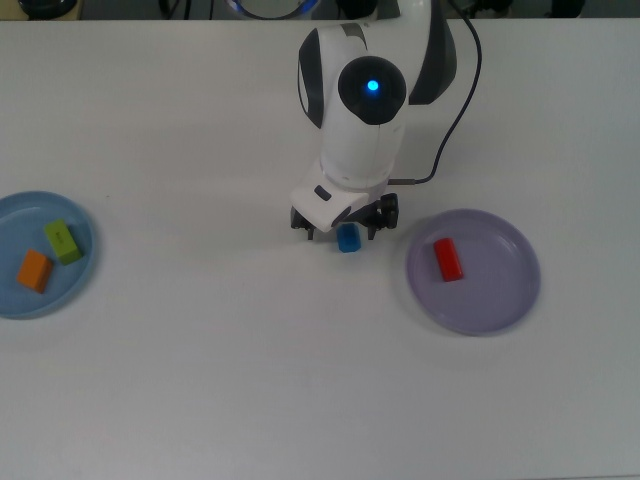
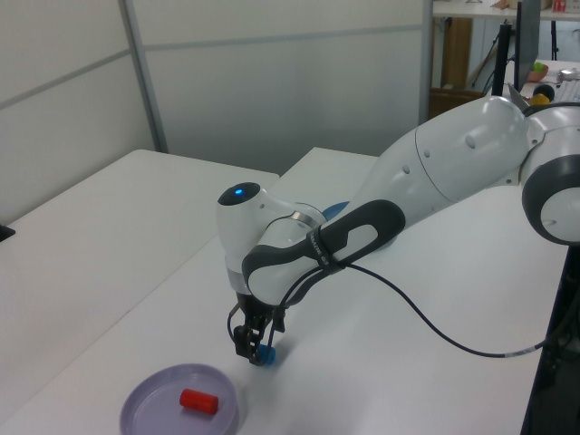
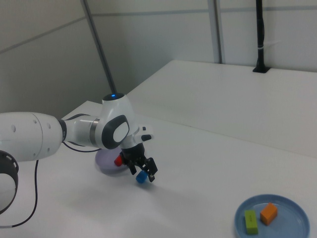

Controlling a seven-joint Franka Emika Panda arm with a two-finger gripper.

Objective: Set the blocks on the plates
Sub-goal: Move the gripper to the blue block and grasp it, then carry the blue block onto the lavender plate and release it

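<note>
Top view, left to right, everything placed against the blue block [image 1: 348, 238].

Far off toward the top view's left you have the light blue plate [image 1: 14, 300] at the picture's edge. On it: lime green block [image 1: 63, 242] and orange block [image 1: 34, 271], close together.

Mid-table: the blue block itself, sitting on the bare table, on no plate. Your gripper [image 1: 341, 229] is low over it with the fingers spread, one either side of the block; whether they touch it cannot be told. The white arm [image 1: 365, 110] rises just behind it.

Near the blue block, to the top view's right: lavender plate [image 1: 500, 300], not touching it. The red block [image 1: 448, 259] lies inside that plate.
</note>
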